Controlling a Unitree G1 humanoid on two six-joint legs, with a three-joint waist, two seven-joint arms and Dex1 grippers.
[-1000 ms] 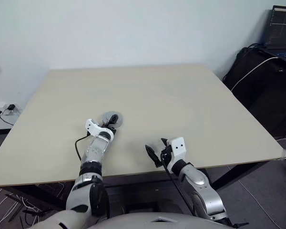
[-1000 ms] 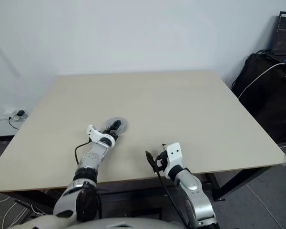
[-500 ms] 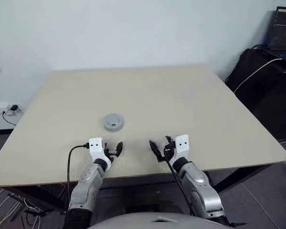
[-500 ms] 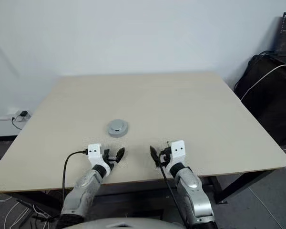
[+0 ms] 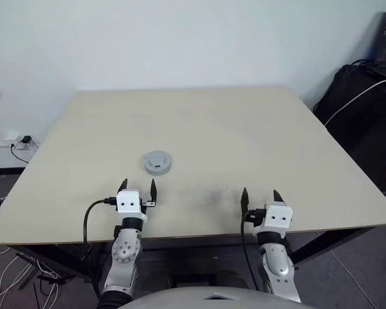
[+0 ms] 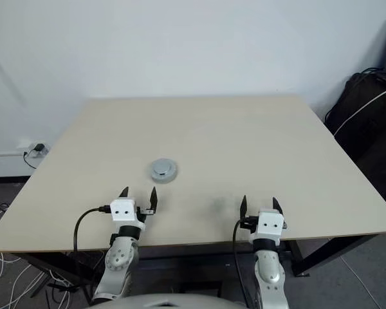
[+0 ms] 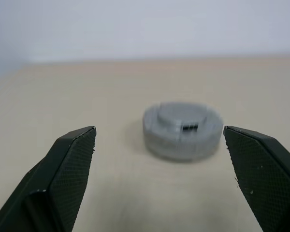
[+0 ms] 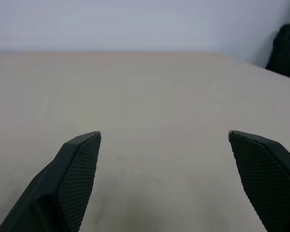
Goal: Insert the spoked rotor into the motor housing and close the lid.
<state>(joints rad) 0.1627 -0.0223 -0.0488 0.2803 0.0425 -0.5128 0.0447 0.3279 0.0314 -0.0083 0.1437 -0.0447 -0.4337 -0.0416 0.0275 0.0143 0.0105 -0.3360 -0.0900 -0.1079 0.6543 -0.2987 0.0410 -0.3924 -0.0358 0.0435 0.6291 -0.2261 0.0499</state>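
1. The closed assembly (image 5: 157, 162) sat alone on the counter (image 5: 257, 141) — a round grey puck whose lid (image 7: 181, 115) already lay seated on the motor housing (image 7: 181, 140), with no loose rotor in sight. On that showing the task looked as good as finished, and the step in hand was judged to be a final check and a clean retreat.

2. Doing that well would have meant leaving the puck untouched: any nudge from a fingertip could have slid it or lifted the lid off its seat. If the lid proved not fully home, a light press straight down on its raised centre was the safer fix — not a sideways pinch.

3. The left tool (image 5: 137, 187) hung over the near edge of the counter, fingers spread wide and pointing forward, gripping nothing. The right tool (image 5: 258, 196) stood likewise, spread wide and empty, above bare counter.

4. The puck lay ahead of the left tool and slightly to its right, apart from both fingertips with open counter between. In the left wrist view it sat framed between the two spread fingers (image 7: 67, 166), upright and level, a small dark slot visible on its side.

5. The right tool was well apart from the puck, off to its right and nearer the robot.
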